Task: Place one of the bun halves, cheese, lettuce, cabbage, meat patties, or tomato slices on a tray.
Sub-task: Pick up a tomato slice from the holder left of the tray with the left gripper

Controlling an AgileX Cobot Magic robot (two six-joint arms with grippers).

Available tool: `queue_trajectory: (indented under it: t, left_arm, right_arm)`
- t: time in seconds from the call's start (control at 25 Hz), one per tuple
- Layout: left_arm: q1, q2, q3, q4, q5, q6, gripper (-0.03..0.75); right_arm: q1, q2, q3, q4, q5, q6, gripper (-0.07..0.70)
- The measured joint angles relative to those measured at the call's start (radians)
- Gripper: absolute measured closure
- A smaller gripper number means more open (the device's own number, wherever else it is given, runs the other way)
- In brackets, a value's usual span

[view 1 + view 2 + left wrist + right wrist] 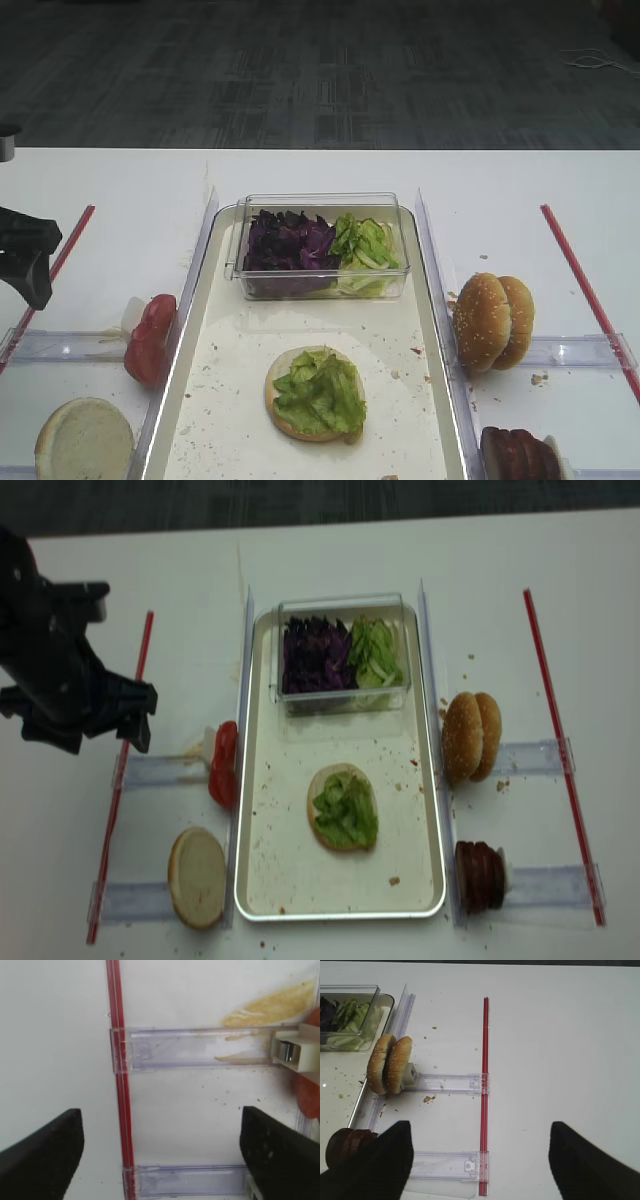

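Observation:
The white tray (240,370) holds a flat bun half (286,362) topped with lettuce (320,392). A clear box at its far end holds purple cabbage (290,245) and more lettuce (362,245). Tomato slices (150,340) stand left of the tray, with a pale bun half (84,440) nearer. Sesame bun halves (492,322) and meat patties (520,455) stand on the right. My left gripper (161,1115) is open and empty over the red strip, left of the tomato. My right gripper (480,1127) is open and empty right of the patties (345,1145). No cheese is in view.
Red strips (585,285) (125,770) run along both sides of the white table. Clear plastic rails (450,1082) cross between the strips and the tray and prop up the food. A yellowish smear (270,1005) marks the table near the left rail. Crumbs speckle the tray.

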Motion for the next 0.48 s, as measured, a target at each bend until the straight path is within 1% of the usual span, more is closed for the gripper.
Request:
queue_trajectory:
  t: [0.32,0.4,0.48]
  left_arm:
    - [-0.007,0.013,-0.018,-0.009,0.011,0.019,0.099]
    - [-0.027,0.013,-0.018,-0.011,0.011,0.024,0.099]
    - [-0.067,0.013,-0.019,-0.018,0.011,0.016,0.099]
  right_arm:
    - [0.0,0.0,0.0,0.0,0.0,0.0,0.041]
    - [0.0,0.0,0.0,0.0,0.0,0.0,0.041]
    - [0.0,0.0,0.0,0.0,0.0,0.0,0.041]
